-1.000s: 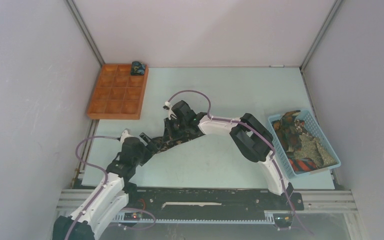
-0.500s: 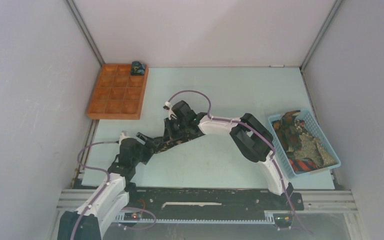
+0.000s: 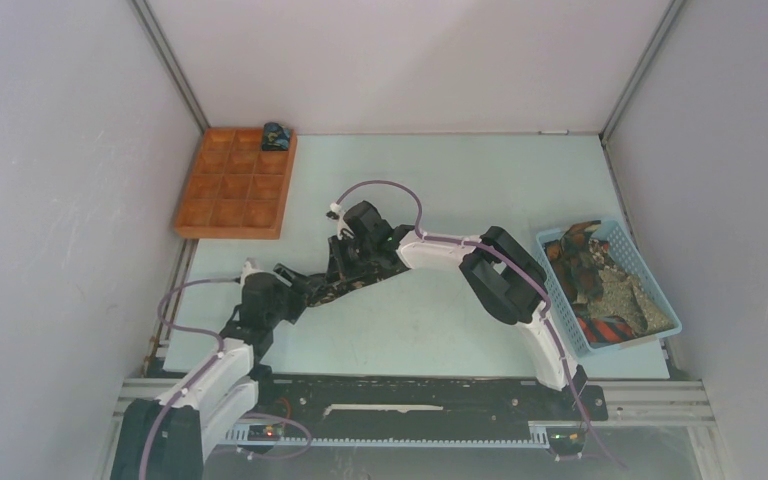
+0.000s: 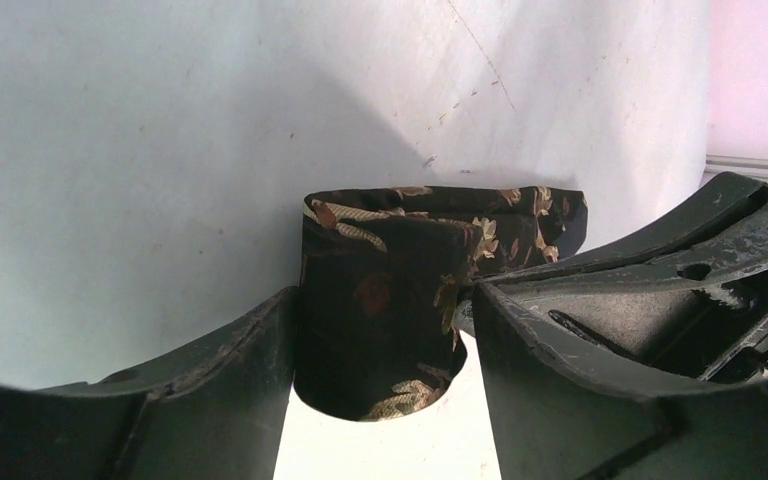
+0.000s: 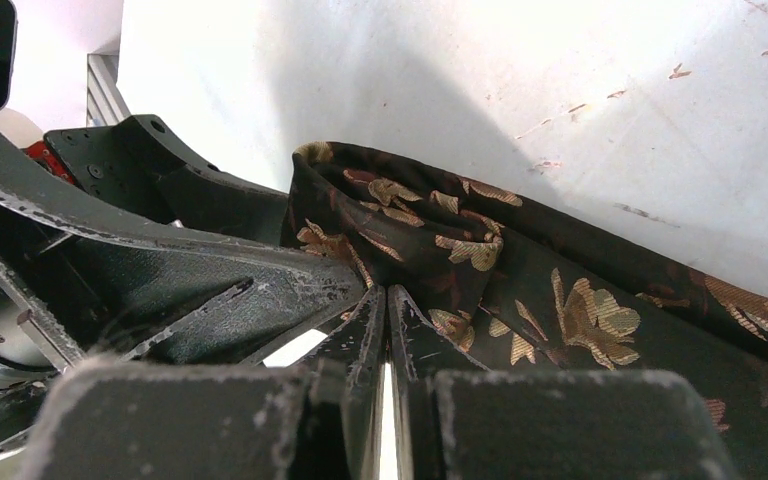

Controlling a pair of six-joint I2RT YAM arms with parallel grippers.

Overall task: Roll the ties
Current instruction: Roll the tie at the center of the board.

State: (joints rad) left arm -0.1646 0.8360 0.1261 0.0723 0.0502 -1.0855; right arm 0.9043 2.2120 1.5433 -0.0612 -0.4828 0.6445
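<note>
**Left arm** (image 3: 215, 372): extends from its near-left base forward and rightward, lying low, with the wrist (image 3: 262, 300) roughly level.

**Left gripper** (image 4: 385, 300): points forward and to the right. The jaws stand well apart. Both fingers (image 4: 200, 380) are dark, scuffed and curved inward.

**Right arm** (image 3: 525, 310): climbs from its near-right base and bends sharply at the elbow. The forearm (image 3: 440, 248) runs leftward toward the centre.

**Right gripper** (image 5: 381, 292): pitched down and to the left. Its fingertips (image 5: 360, 340) are pressed together, with only a hairline slit between them.

**Relation:** the two grippers converge tip to tip, just beside each other, left of centre.
</note>
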